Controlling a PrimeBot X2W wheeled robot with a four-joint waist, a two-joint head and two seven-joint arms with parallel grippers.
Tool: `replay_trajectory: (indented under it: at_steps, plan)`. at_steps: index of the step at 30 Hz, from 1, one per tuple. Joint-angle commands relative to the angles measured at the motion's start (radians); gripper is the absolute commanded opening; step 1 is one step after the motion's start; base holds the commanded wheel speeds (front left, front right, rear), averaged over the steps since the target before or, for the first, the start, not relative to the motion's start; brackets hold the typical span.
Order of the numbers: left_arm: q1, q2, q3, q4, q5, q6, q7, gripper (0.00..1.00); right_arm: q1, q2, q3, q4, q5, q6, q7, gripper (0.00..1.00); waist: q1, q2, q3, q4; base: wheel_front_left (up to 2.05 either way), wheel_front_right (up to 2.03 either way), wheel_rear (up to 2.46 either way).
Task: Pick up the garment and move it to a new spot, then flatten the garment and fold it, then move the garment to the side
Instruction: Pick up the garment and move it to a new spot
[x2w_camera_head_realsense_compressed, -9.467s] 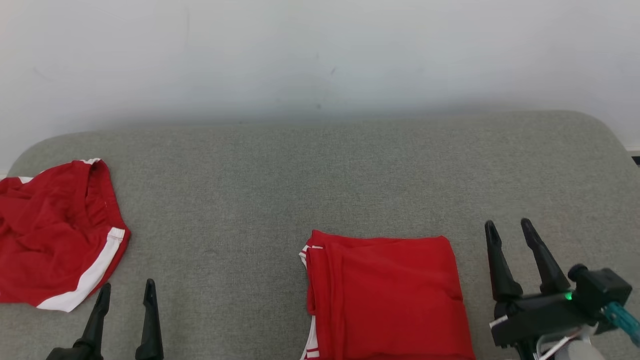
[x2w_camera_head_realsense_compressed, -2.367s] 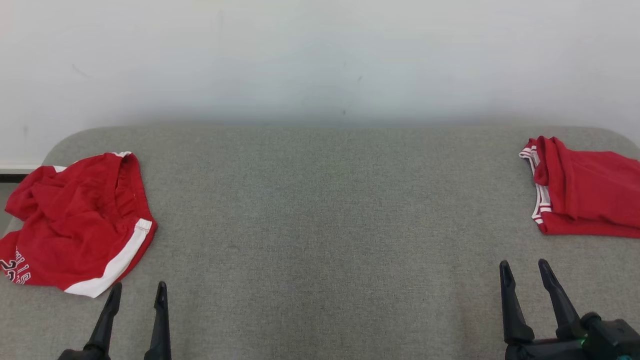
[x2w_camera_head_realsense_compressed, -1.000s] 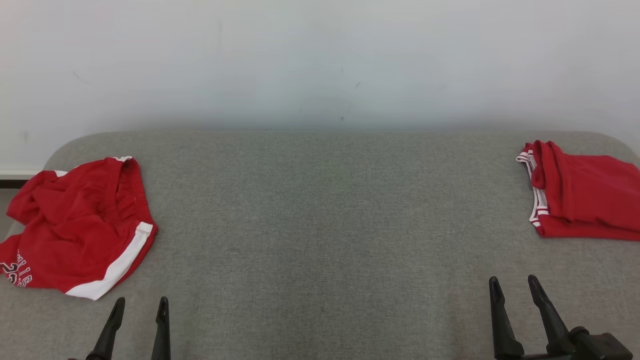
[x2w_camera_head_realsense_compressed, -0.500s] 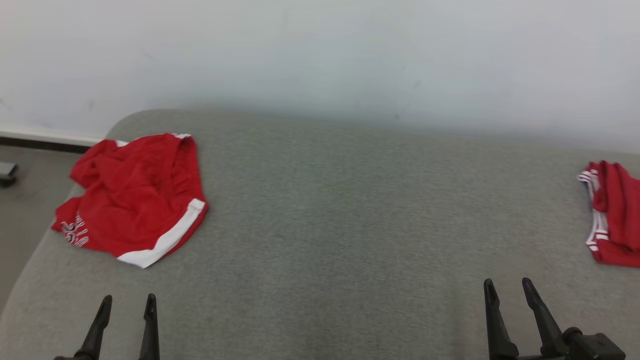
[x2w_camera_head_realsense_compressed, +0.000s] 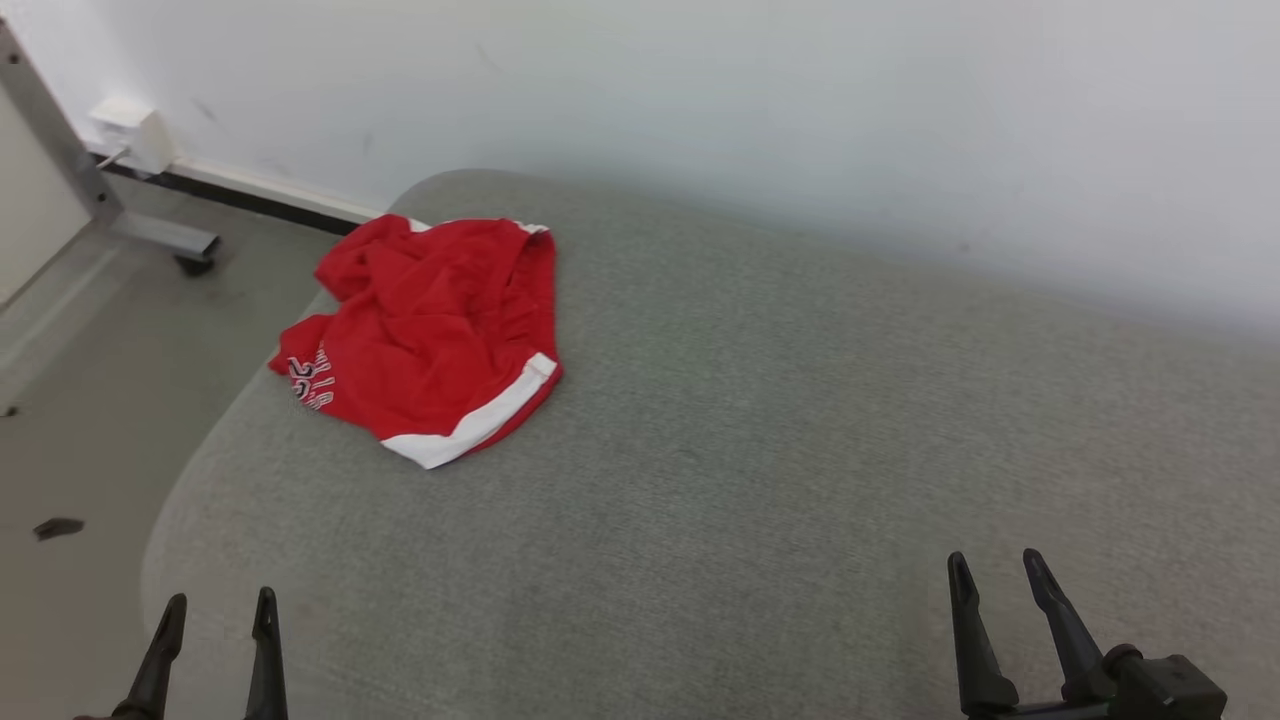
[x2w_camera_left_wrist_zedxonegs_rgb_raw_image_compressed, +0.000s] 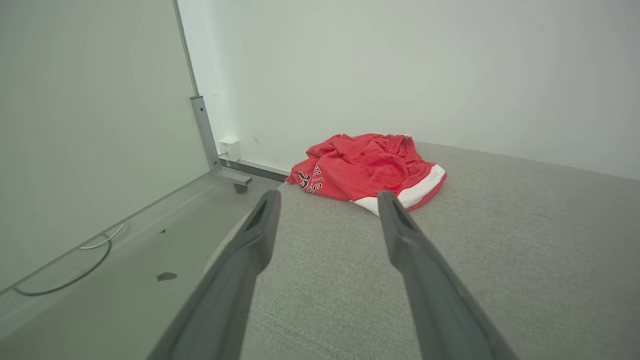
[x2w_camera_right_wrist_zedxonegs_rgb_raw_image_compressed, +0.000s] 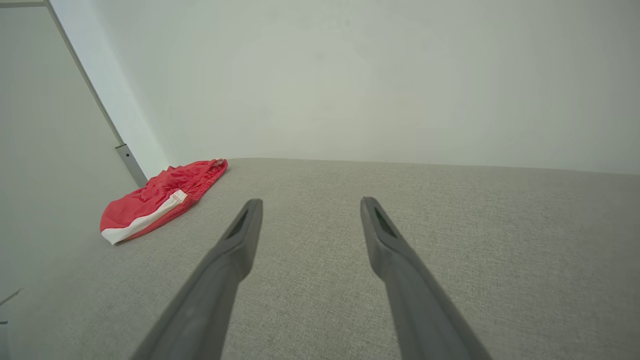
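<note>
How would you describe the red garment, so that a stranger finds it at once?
Start from the grey padded surface before the white wall. Near its far left corner lies a crumpled red garment. A white hem band and white lettering set it apart from the plain grey around it.

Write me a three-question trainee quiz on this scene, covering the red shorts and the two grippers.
1. True or false: the red shorts lie neatly folded on the grey cushion.
2. Of the left gripper and the right gripper, which is nearer the shorts? A. left B. right C. equally near
3. Fill in: both grippers' jaws stand ___, holding nothing.
Key: 1 false, they lie crumpled; 2 A; 3 open.
</note>
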Motion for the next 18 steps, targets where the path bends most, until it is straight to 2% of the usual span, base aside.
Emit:
replay_trajectory:
  at_steps: [1,10,18]
  plan:
    - [0.007,0.003,0.002,0.000,-0.006,0.006,0.001,1.00,-0.006,-0.003,0.001,0.003,-0.001,-0.003,-0.003,1.00,-0.0001,0.0000,0.008,0.045,0.00,0.00,0.00]
    - [0.004,-0.001,0.005,0.012,-0.019,0.013,-0.002,1.00,-0.013,-0.016,0.002,-0.004,-0.006,-0.003,0.007,1.00,-0.0001,0.0000,0.016,0.087,0.00,0.00,0.00]
    - [0.020,-0.011,0.024,0.007,-0.035,0.027,-0.006,1.00,-0.028,-0.023,0.021,-0.005,-0.006,-0.003,0.018,1.00,-0.0001,0.0000,0.029,0.093,0.00,0.00,0.00]
